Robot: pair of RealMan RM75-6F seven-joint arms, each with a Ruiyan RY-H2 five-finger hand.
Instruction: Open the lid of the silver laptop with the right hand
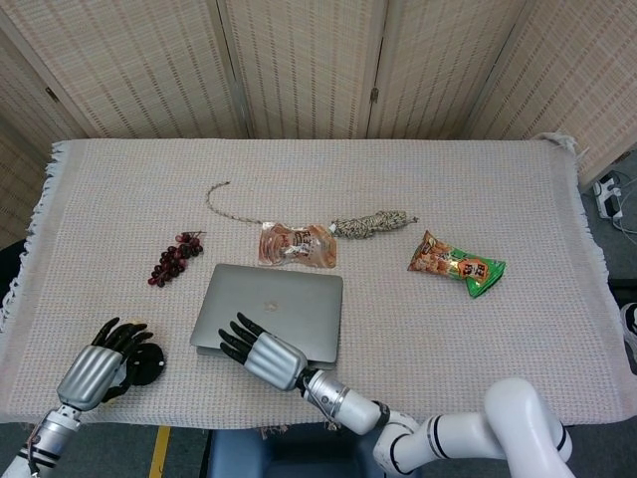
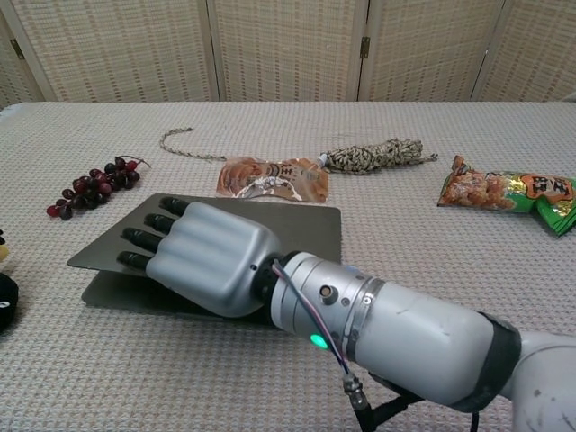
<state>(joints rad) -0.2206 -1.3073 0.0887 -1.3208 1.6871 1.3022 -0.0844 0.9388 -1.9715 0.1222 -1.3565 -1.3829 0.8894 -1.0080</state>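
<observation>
My right hand (image 2: 202,256) is on the front edge of the silver laptop (image 1: 284,304), fingers (image 2: 148,241) flat across the top of the lid, and I judge the thumb is under the lip, though it's hidden, so it's clamped on the lid. Laptop sits near the front middle of the table (image 1: 478,199), just in front of the brown snack pouch (image 1: 297,245). Chest view shows the lid tilted up off the base with a gap at the front, so opening has begun but it's only cracked. Left to do: swing the lid well up past halfway until the screen faces me, then let go. My left hand (image 1: 100,366) is at the front left table edge over the plush toy (image 1: 149,366), fingers curled toward it; can't tell if it's gripping. Grapes (image 1: 174,258), rope bundle (image 1: 373,223) and green chip bag (image 1: 458,265) lie well apart from the laptop.
</observation>
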